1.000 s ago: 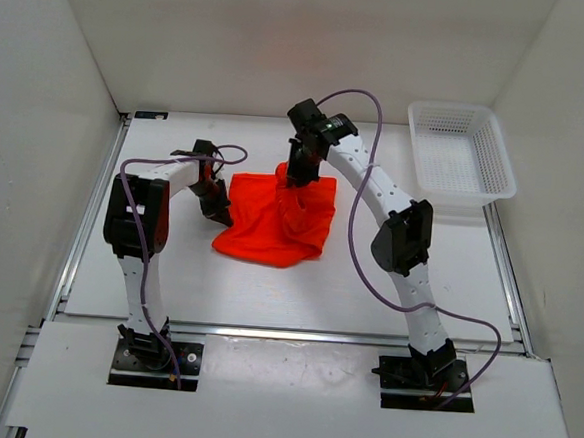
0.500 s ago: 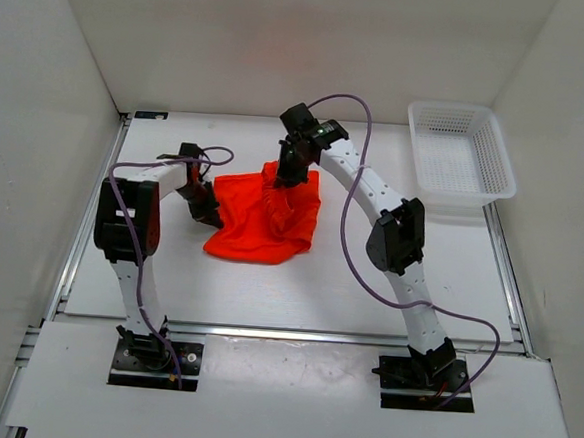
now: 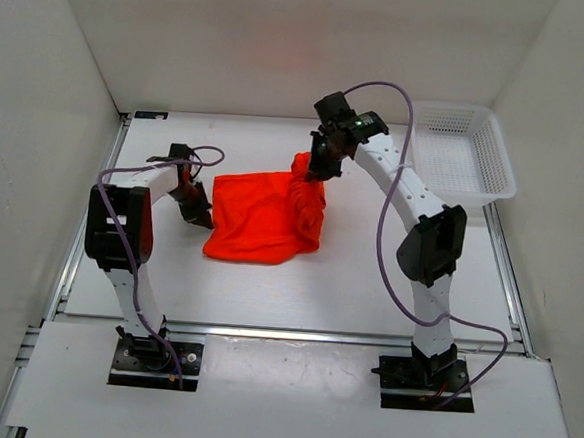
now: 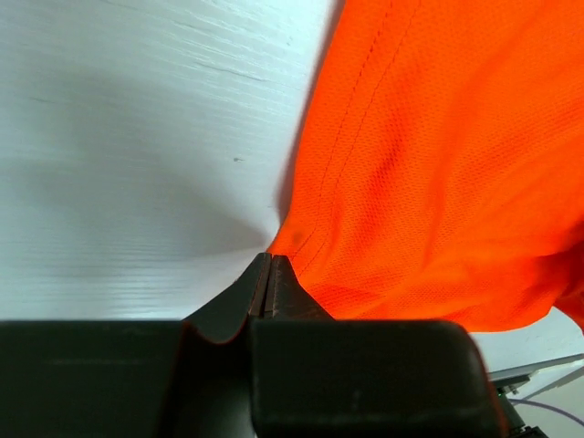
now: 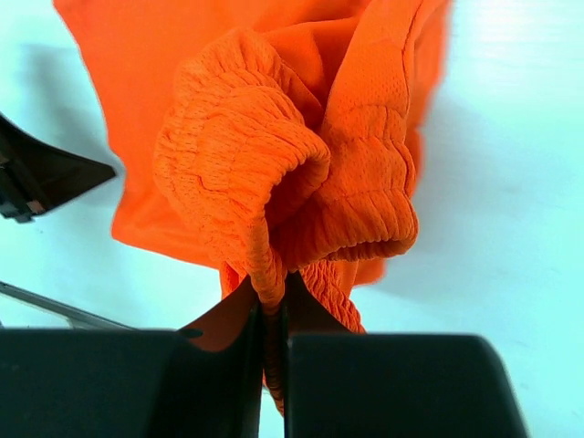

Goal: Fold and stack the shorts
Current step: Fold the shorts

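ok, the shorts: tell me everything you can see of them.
Bright orange-red shorts, fine mesh-like knit with stitched seams, lying mostly spread on the white table. Their gathered elastic waistband is bunched and raised at the right side, pinched in the shut right gripper. The shut left gripper pinches the left edge, low by the table. No drawstring shows.

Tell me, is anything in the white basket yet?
No, the white mesh basket shows only bare mesh, and the shorts are well to its left.

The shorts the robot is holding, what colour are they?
Bright orange-red. The shorts show best in the right wrist view.
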Robot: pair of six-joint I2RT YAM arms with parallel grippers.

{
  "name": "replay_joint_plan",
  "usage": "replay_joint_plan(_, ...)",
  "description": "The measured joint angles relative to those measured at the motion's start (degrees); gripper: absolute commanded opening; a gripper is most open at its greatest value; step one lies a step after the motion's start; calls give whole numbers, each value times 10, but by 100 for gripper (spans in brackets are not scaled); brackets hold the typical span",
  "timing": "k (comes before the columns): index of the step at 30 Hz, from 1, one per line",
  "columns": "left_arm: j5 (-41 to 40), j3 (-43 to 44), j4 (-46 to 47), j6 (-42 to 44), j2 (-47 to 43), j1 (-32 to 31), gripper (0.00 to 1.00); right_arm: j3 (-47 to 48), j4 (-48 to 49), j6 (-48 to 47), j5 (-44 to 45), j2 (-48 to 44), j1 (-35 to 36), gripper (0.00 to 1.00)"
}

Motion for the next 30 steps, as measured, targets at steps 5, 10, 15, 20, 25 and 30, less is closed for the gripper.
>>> replay_joint_plan(5, 0, 0, 0, 0, -5, 10, 10, -25, -17, -28, 9, -42, -30, 1)
replay_joint_plan(10, 0, 3, 0, 0, -5, 12, 10, -11, -32, -39, 4, -37, -36, 1)
replay_joint_plan(15, 2, 8, 0, 0, 3, 12, 10, 82, -43, -42, -21, 10, -10, 1)
replay_joint_plan(20, 6, 10, 0, 0, 17, 12, 10, 173, 7, -21, -77, 86, 23, 1)
replay_joint_plan(25, 7, 23, -1, 0, 29, 14, 15, 201, 131, 22, -180, 175, 57, 96)
replay_joint_plan(30, 8, 35, -12, -2, 23, 39, 56, 88, 210, 9, -219, 157, 70, 100)
